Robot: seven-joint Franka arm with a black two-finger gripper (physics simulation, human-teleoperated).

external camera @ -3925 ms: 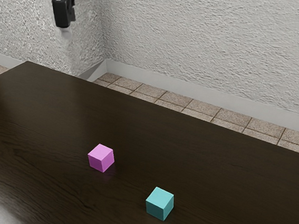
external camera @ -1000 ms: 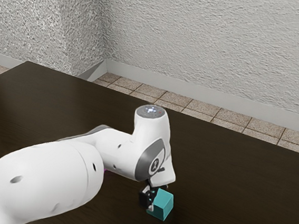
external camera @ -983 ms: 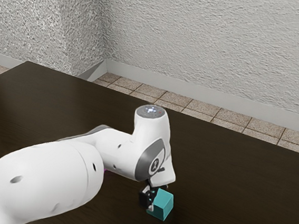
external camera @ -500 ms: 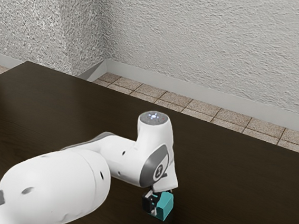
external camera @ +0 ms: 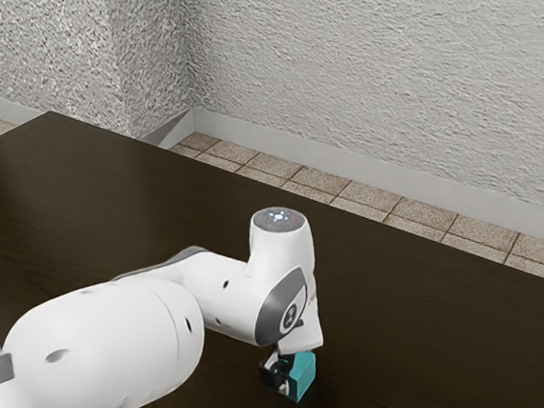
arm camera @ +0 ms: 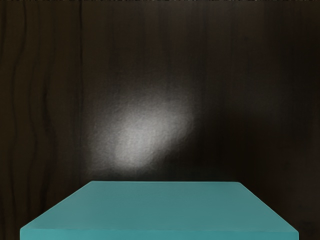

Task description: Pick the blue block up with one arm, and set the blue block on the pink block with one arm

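The blue block [external camera: 305,375] rests on the dark wooden table [external camera: 436,307], near its front edge. My gripper [external camera: 288,379] is down at the block's level, right around it, with the white hand directly above. In the wrist view the block's teal top face [arm camera: 160,210] lies flat just under the hand, with bare table [arm camera: 150,75] beyond it. The pink block is hidden behind my arm's white links.
My bulky white arm [external camera: 144,336] lies low across the table's front left. Tiled floor [external camera: 397,211] and a rough grey wall [external camera: 381,70] lie beyond the table's far edge. Open tabletop stretches toward the exterior view's right and back.
My arm came down from high at the upper left to the blue block. Over the last second the hand sank lower around the block, which has stayed in place on the table.
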